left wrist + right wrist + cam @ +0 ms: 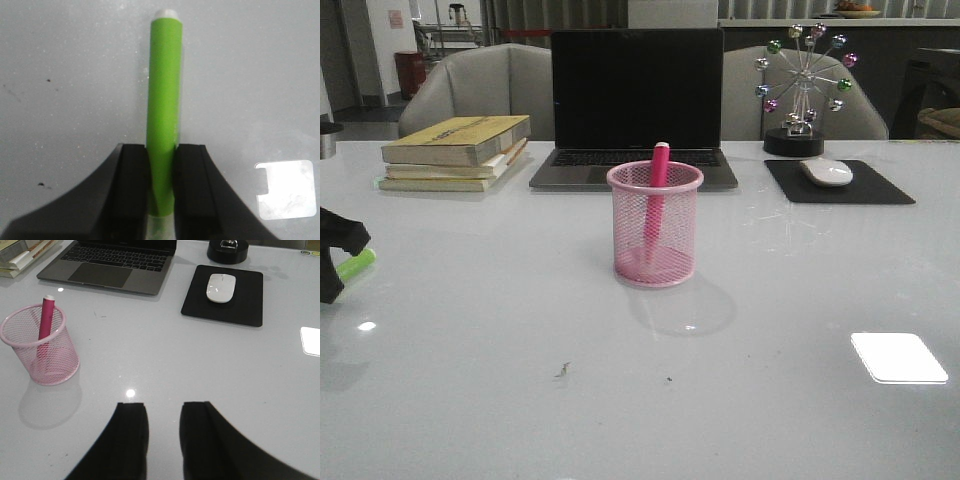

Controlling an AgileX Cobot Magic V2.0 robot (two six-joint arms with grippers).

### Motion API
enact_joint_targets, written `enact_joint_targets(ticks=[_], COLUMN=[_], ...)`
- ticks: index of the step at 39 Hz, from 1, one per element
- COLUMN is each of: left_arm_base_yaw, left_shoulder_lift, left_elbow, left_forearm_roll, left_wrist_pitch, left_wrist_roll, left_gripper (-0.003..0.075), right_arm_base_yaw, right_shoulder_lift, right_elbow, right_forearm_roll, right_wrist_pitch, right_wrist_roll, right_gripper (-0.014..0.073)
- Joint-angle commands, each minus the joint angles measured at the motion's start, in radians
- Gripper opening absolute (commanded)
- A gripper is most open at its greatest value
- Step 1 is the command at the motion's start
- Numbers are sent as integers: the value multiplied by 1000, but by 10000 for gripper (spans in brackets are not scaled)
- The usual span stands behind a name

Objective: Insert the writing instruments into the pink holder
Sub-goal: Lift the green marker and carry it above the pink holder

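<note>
The pink mesh holder stands mid-table in front of the laptop, with the magenta pen leaning upright inside it; both also show in the right wrist view, holder and magenta pen. At the far left edge of the front view my left gripper is shut on the lime green pen. In the left wrist view the green pen runs out from between the jaws of the left gripper, just over the table. My right gripper is open and empty, to the right of the holder.
A laptop sits behind the holder. A stack of books lies at the back left. A white mouse rests on a black pad, with a ferris-wheel ornament behind it.
</note>
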Motion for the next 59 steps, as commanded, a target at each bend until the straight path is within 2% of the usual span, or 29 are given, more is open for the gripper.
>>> enact_joint_targets(ticks=[1,13,24,34,39,43,47,59], left_arm_base_yaw=[-16,-80,-207,-354,-420,-468,-505,-570], left_shoulder_lift=[-66,-222,-273,-257,-207,-145,-78,58], left_elbow=[-9,-26,-178,-224,-224,-224,-226,-226], left_forearm_roll=[5,-56,-114,-152,-76,87,151,153], left_wrist_pitch=[-61,-261,-396,-754,-903,-1080,-1235,-1250], left_wrist_roll=[23,23,23,14,-136,-311,-388,-417], left_gripper=[104,104,104,104,105,105,105,104], right_arm_base_yaw=[2,2,2,2,2,2,2,2], right_shoulder_lift=[2,2,2,2,2,2,2,2], right_elbow=[-26,-26,-26,-26,-26,-26,-26,-26], right_forearm_roll=[27,27,27,27,27,27,27,27], right_wrist_pitch=[-48,-48,-48,-48,-48,-48,-48,-48], right_wrist_roll=[-6,-6,-6,-6,-6,-6,-6,-6], right_gripper=[309,309,309,309,309,309,309,309])
